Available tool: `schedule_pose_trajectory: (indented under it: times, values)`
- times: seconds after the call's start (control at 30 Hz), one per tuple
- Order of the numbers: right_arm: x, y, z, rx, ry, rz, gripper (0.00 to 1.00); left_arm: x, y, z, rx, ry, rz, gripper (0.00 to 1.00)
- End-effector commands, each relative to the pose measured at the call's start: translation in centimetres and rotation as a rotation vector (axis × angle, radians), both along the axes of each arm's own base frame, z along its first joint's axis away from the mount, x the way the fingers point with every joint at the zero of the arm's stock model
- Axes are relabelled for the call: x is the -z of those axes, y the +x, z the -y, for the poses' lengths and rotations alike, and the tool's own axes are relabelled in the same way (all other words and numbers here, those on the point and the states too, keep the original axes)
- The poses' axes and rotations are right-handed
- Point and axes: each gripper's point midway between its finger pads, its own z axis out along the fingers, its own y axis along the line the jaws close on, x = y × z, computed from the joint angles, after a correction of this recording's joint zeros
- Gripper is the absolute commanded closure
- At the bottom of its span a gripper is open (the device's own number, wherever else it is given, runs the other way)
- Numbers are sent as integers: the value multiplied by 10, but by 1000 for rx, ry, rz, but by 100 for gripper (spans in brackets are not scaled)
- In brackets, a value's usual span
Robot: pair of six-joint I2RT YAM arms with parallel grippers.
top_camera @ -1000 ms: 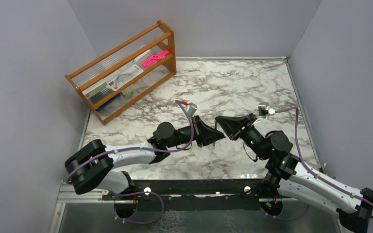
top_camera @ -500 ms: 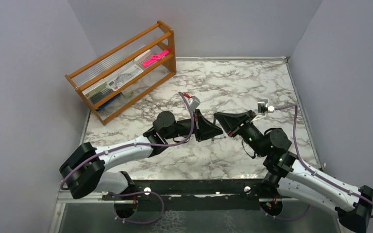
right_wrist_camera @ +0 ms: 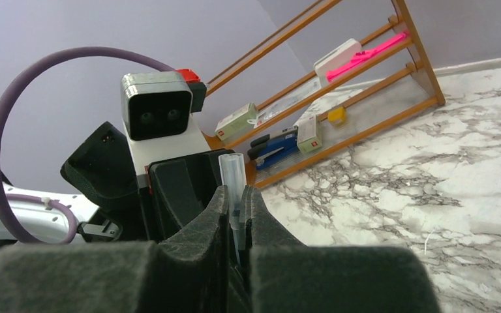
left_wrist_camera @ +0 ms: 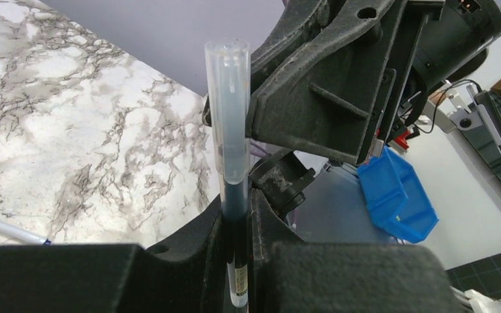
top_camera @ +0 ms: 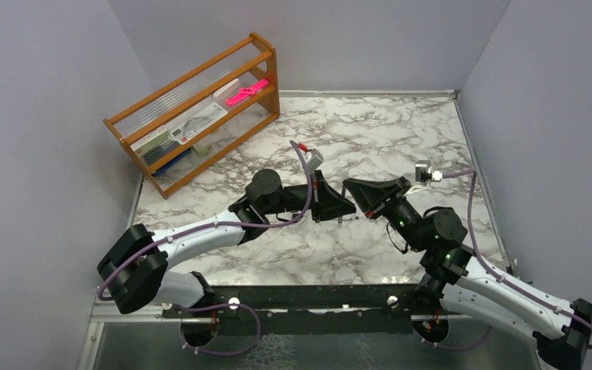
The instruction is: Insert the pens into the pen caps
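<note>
My left gripper [top_camera: 344, 210] and right gripper [top_camera: 361, 206] meet tip to tip above the middle of the marble table [top_camera: 370, 131]. In the left wrist view my left gripper [left_wrist_camera: 238, 215] is shut on a pen [left_wrist_camera: 228, 117], a clear tube with a dark core, standing up beside the right gripper's black body [left_wrist_camera: 326, 98]. In the right wrist view my right gripper [right_wrist_camera: 237, 199] is shut on a short clear tube, the clear pen cap [right_wrist_camera: 232, 173], open end up, in front of the left gripper [right_wrist_camera: 169, 189]. Red and black caps are out of view.
A wooden rack [top_camera: 200, 108] stands at the back left with a pink object [top_camera: 247, 91] and boxes on it; it also shows in the right wrist view [right_wrist_camera: 339, 85]. A white pen [left_wrist_camera: 6, 228] lies on the marble. A blue bin [left_wrist_camera: 398, 195] sits beyond the table.
My left arm has risen slightly, its gripper still meeting the right gripper. The right gripper has shifted only slightly. Both stay shut.
</note>
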Motion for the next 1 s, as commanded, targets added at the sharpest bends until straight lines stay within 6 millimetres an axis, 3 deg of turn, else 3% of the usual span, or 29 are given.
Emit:
schedule_pose_trajectory:
  times: [0.0,0.1,0.2,0.3,0.4,0.47,0.5,0.6,0.77,0.97]
  values:
    - [74,-27,-11,-128,-217,-198,90,-90,52,-31,-275,-256,174,100]
    - [43,-24,-1,-81,-169,-149,73,-65,54,-38,-309,-216,130,100]
    - [24,-22,8,-43,-154,-131,57,-43,57,-42,-338,-173,89,100]
    - [18,-20,17,-5,-159,-133,52,-22,64,-44,-374,-117,65,100]
    - [26,-17,26,37,-167,-150,52,4,85,-45,-456,23,58,100]
    - [37,-16,29,54,-179,-175,52,33,113,-50,-556,199,54,100]
    - [42,-16,29,55,-186,-188,52,61,128,-54,-615,328,16,100]
    - [57,-16,27,49,-205,-223,53,115,157,-75,-749,635,-82,100]
    - [77,-16,24,42,-243,-267,54,150,183,-77,-783,798,-126,100]
    - [84,-16,24,43,-263,-290,54,191,211,-93,-837,1037,-160,95]
